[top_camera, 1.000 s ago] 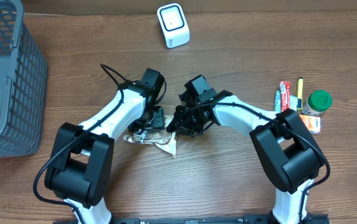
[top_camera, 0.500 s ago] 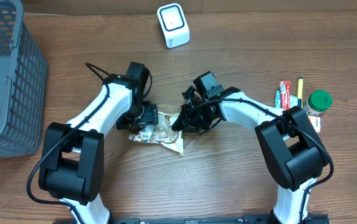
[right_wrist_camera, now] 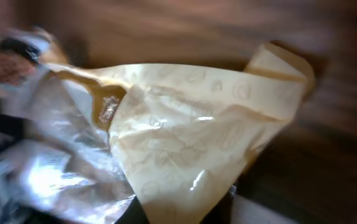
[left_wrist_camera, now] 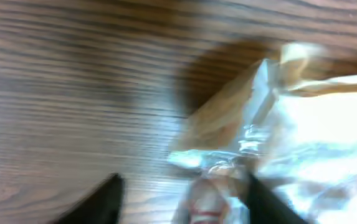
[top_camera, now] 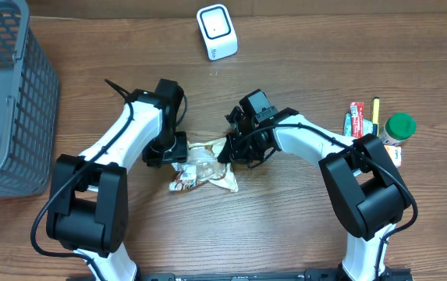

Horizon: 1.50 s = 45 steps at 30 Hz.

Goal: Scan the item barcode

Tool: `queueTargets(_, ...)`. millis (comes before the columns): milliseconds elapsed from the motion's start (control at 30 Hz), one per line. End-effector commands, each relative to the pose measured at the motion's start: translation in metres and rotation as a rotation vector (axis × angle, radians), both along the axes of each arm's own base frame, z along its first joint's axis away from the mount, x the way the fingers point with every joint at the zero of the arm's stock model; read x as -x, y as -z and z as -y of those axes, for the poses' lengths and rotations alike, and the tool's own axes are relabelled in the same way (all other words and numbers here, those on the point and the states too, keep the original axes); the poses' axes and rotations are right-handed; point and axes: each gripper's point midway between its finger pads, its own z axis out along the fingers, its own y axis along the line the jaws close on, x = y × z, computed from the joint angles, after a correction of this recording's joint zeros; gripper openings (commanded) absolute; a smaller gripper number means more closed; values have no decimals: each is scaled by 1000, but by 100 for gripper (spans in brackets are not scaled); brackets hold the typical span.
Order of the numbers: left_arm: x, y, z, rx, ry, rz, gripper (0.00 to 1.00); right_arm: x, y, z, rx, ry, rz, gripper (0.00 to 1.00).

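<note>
The item, a crinkled cream and clear plastic bag (top_camera: 205,165), lies spread on the wooden table between my two arms. My right gripper (top_camera: 231,148) is shut on the bag's right end; in the right wrist view the cream film (right_wrist_camera: 190,137) runs down between its jaws (right_wrist_camera: 184,214). My left gripper (top_camera: 172,152) is moving at the bag's left edge. In the blurred left wrist view its dark fingers (left_wrist_camera: 103,202) stand apart, with a corner of the bag (left_wrist_camera: 303,124) lying between them, close to the right finger. No barcode shows. A white scanner (top_camera: 217,31) stands at the back of the table.
A grey mesh basket (top_camera: 5,101) fills the left side. At the right edge lie a green-lidded bottle (top_camera: 399,129), a red tube (top_camera: 356,121) and a yellow pen (top_camera: 376,109).
My left arm has swung left and is still moving at the bag's left edge, its jaws narrowing. The bag has been drawn out flatter and now lies lower on the table.
</note>
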Motion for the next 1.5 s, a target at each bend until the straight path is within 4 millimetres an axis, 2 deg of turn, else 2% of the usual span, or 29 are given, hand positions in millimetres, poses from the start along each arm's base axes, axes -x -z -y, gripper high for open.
queueTargets(0, -5, -1, -47, -79, -81, -8, 21, -38, 8, 47, 187, 104, 119, 4)
queueTargets(67, -11, -6, -44, 12, -95, -6, 5, -40, 9, 52, 206, 113, 122, 4)
queueTargets(100, -14, -9, -39, 74, -89, -3, 4, -40, 9, 52, 206, 114, 122, 4)
queueTargets(233, -19, -22, -5, 351, -34, 9, 4, -40, 9, 52, 206, 114, 122, 4)
queueTargets(300, -19, -26, 6, 412, -17, 9, 4, -39, 9, 52, 206, 114, 119, 4)
queueTargets(567, -23, -27, 38, 446, 63, 40, 4, -37, 10, 53, 209, 113, 111, 4)
queueTargets(667, -33, -45, 58, 575, 59, 73, 4, -37, 10, 53, 209, 114, 111, 4)
queueTargets(767, -46, -62, 70, 658, 36, 109, 4, -37, 10, 53, 209, 123, 106, 4)
queueTargets(867, -50, -63, 75, 654, 37, 125, 4, -37, 10, 53, 209, 123, 105, 4)
queueTargets(1033, -39, -43, 86, 540, 82, 102, 4, -37, 10, 53, 210, 123, 105, 4)
queueTargets(1167, -27, -26, 98, 514, 83, 54, 4, -35, 11, 54, 214, 122, 97, 4)
queueTargets(1333, -20, -2, 95, 489, 61, -20, 4, -34, 11, 54, 217, 121, 92, 4)
queueTargets(1467, -6, 27, 87, 435, 39, -126, 4, -33, 11, 54, 218, 121, 89, 4)
